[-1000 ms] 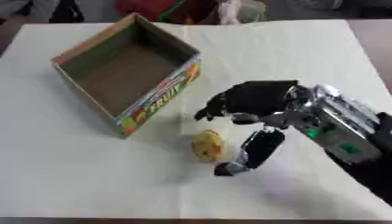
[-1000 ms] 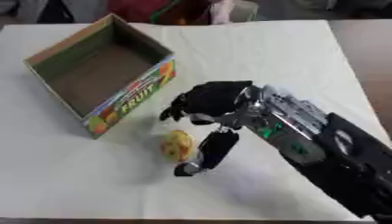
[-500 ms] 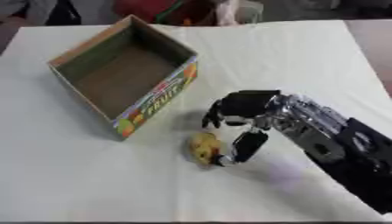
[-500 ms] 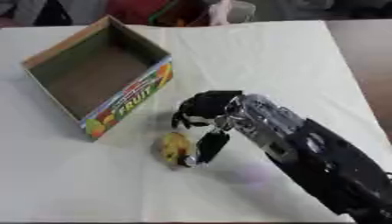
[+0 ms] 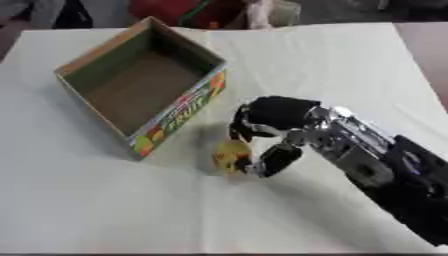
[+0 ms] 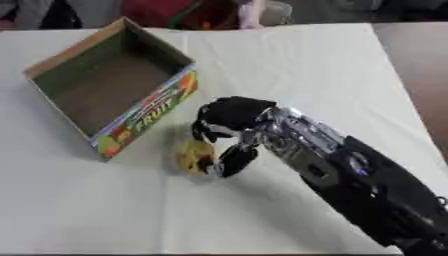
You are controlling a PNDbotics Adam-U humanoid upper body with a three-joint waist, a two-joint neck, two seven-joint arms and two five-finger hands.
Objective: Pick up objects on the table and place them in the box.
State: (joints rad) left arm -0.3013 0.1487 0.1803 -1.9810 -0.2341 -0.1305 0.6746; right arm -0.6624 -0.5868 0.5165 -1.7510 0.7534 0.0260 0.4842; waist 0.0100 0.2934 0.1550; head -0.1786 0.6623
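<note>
The right hand (image 5: 273, 131) has slid left across the table (image 5: 332, 60) in the last second and now curls its fingers and thumb around the small yellow object (image 5: 229, 155), which sits just beside the open box (image 5: 140, 95). The grasp looks made, so lifting comes next

- The right robot hand (image 5: 271, 117) is matte black, with thick rounded fingers.
- A shiny silver wrist section (image 5: 337, 137) sits behind it.
- The forearm (image 5: 411, 185) is bulky and black.
</note>
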